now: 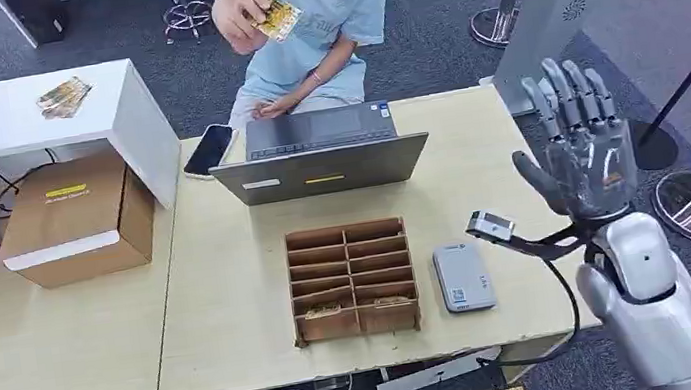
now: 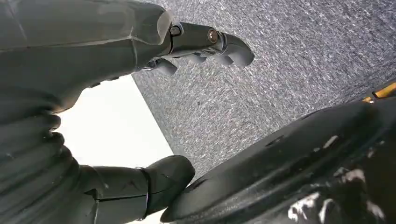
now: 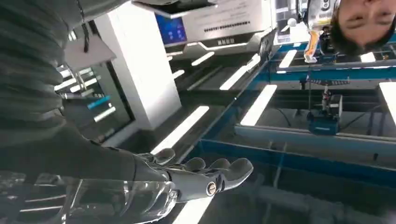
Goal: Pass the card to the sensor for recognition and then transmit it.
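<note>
Waiting on handoff, right hand (image 1: 586, 155) spread & empty at right of frame, card (image 1: 278, 17) pinched by person (image 1: 318, 17) top center, sensor (image 1: 463, 277) on tabletop (image 1: 234, 300) untouched, so nothing done yet imo.

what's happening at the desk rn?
A person seated behind the laptop holds a card up in one hand. The robot's right hand is raised beside the table, fingers spread and holding nothing. Its left hand hangs over the carpet, also holding nothing. The grey card reader lies on the table next to the brown slotted tray, nothing on it.
</note>
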Robot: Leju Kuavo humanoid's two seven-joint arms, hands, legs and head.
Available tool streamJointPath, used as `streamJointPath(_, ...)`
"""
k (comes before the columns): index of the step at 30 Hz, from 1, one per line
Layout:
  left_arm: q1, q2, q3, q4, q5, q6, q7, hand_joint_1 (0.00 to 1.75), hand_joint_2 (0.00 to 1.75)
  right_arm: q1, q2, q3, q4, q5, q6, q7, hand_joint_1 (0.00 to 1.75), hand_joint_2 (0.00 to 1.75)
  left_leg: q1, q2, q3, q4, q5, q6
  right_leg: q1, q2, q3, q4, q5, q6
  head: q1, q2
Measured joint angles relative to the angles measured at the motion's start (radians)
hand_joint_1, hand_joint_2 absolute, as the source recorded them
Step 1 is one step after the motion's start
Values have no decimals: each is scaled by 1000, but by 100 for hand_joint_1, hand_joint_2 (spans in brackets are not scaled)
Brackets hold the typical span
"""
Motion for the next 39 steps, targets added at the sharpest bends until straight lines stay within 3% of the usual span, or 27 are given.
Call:
streamJointPath(8, -1, 4, 0, 0, -16, -4, -8, 0, 175, -244, 16, 148, 256, 102, -23, 37, 0, 175, 0, 0, 0, 0, 1, -1, 0, 0, 0, 1, 1, 0, 0, 0)
streamJointPath(17, -3, 5, 0, 0, -29, -6, -10, 0, 175, -519, 103, 236, 615, 45, -101, 35, 0, 175, 0, 0, -1, 0, 1, -1, 0, 1, -2, 3, 1, 0, 0, 0)
streamJointPath(20, -3, 5, 0, 0, -29, -5, -10, 0, 175, -593, 137, 239, 713, -20, -122, 8, 0, 175, 0, 0, -1, 1, 1, -1, 0, 0, -2, 3, 1, 0, 0, 0)
streamJointPath(23, -4, 5, 0, 0, -27, -5, -10, 0, 175, -655, 176, 212, 796, -213, -100, -81, 0, 175, 0, 0, 6, 1, 2, -2, 0, 0, -3, 3, 1, 0, 0, 0)
streamJointPath(27, -4, 6, 0, 0, -35, -8, -10, 0, 175, -723, 195, 164, 862, -354, -92, -133, 0, 175, 0, -1, 5, 2, 2, -1, 0, 0, -3, 4, 1, 0, 0, 0)
streamJointPath(32, -4, 6, 0, 0, -47, -11, -10, 0, 175, -769, 195, 128, 919, -393, -96, -154, 0, 175, 0, 0, 5, 3, 2, -1, 0, 0, -3, 4, 1, 0, 0, 0)
streamJointPath(35, -5, 6, 0, 0, -50, -11, -11, 0, 175, -780, 195, 115, 941, -400, -102, -158, 21, 175, 0, 0, 5, 3, 2, -1, 0, 0, -3, 4, 1, 1, 0, 0)
streamJointPath(37, -5, 6, 0, 0, -52, -12, -11, 0, 175, -785, 195, 111, 951, -401, -106, -163, 16, 175, 0, 0, 5, 3, 2, -1, 0, 0, -3, 4, 2, 1, 0, 0)
streamJointPath(39, -5, 6, 0, 0, -53, -12, -11, 0, 175, -788, 195, 110, 961, -400, -112, -164, 23, 175, 0, 0, 5, 3, 2, -1, 0, 0, -3, 4, 2, 1, 0, 0)
